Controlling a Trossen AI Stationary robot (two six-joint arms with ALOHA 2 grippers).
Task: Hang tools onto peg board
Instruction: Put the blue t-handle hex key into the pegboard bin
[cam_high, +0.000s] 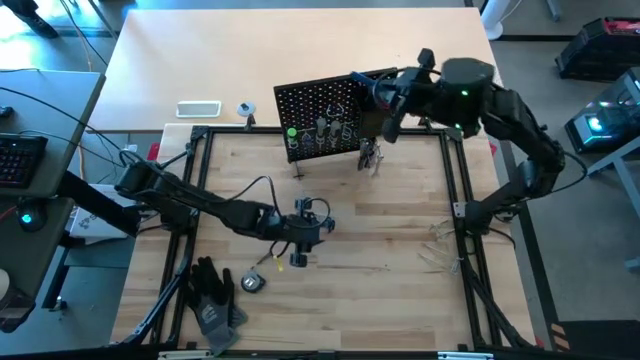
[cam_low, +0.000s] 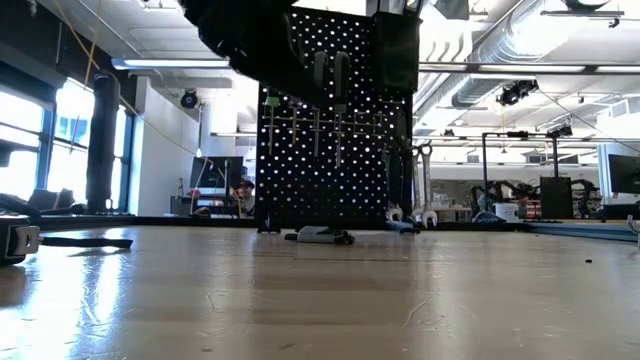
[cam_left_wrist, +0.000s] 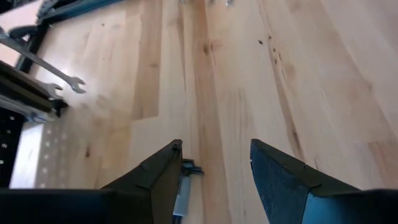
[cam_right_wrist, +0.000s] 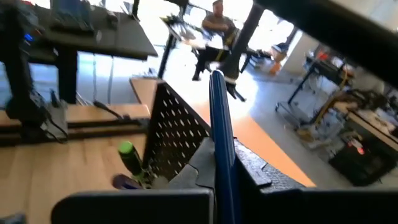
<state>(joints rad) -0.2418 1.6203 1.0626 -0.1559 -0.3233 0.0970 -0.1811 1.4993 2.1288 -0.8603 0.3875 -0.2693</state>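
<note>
From overhead, the black upright perforated peg board (cam_high: 318, 112) is seen at about 12 o'clock from the wooden table's centre, with a green-handled screwdriver (cam_high: 291, 133) hung at its 9 o'clock side and silver wrenches (cam_high: 370, 155) dangling at its 3 o'clock end. The right gripper (cam_high: 385, 98) is positioned at the board's 3 o'clock edge, and a blue-handled hex key (cam_high: 381, 88) is pinched between its pressed-together fingers. The left gripper (cam_high: 298, 250) is lowered near table centre, its fingers spread over a small dark-and-silver tool (cam_high: 297, 259). Black work gloves (cam_high: 212, 293) lie at 7 o'clock, and a white flat rectangular device (cam_high: 198, 108) is noted at 10 o'clock.

At table level, the peg board stands upright with the wrenches (cam_low: 424, 190) hanging at its 3 o'clock side.

In the left wrist view, the spread fingers (cam_left_wrist: 158, 177) are seen straddling bare wood, with the small tool (cam_left_wrist: 184, 190) just beside one finger.

In the right wrist view, the hex key (cam_right_wrist: 220, 134) is held upright beside the board (cam_right_wrist: 177, 137), near the green handle (cam_right_wrist: 129, 155).
</note>
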